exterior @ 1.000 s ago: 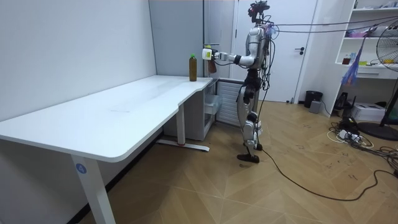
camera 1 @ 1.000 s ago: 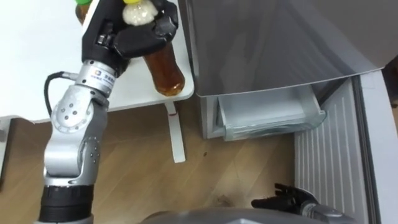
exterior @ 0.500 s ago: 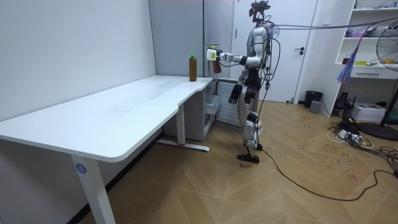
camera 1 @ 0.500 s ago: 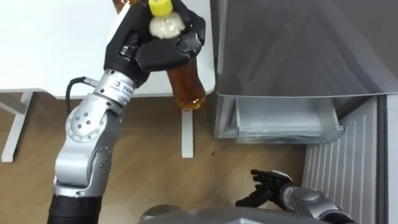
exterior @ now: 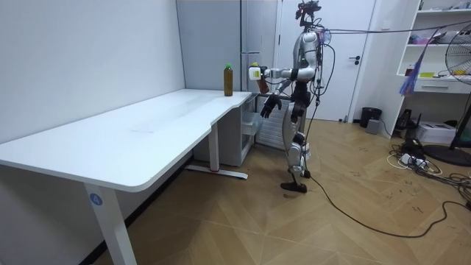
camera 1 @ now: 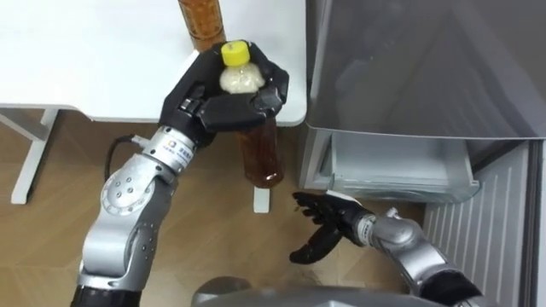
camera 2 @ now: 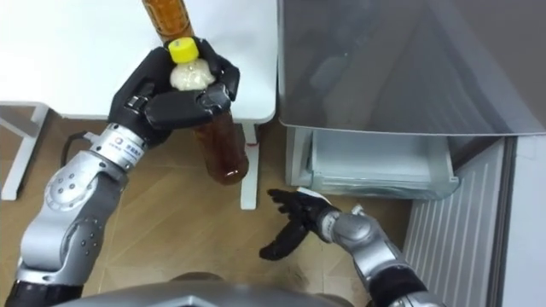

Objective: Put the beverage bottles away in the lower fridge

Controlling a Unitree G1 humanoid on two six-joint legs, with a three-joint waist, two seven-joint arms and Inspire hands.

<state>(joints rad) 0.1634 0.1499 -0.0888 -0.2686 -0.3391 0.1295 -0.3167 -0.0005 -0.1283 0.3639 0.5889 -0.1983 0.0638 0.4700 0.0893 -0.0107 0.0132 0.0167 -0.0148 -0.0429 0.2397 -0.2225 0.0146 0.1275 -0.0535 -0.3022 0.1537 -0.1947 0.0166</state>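
My left hand (camera 1: 223,95) is shut round the neck of an amber drink bottle (camera 1: 259,153) with a yellow cap (camera 1: 235,53). The bottle hangs upright in the air just past the white table's (camera 1: 85,60) corner, left of the grey fridge (camera 1: 426,60). Lower down, my right hand (camera 1: 328,226) is open with fingers spread, a little below and right of the bottle's base, touching nothing. A second amber bottle (camera 1: 200,20) stands on the table near its end, behind my left hand. The fridge's lower drawer (camera 1: 397,166) is pulled out. In the room view I stand by the fridge at the table's far end.
The table's white leg and foot (camera 1: 262,198) stand on the wood floor below the held bottle. The open lower fridge door (camera 1: 495,230) with its ribbed inside lies to my right. In the room view, shelves and a fan (exterior: 449,51) stand far right.
My left hand has carried the bottle off the table's edge and down and back toward my body. My right hand has risen from low down to just under the bottle. The view has shifted.
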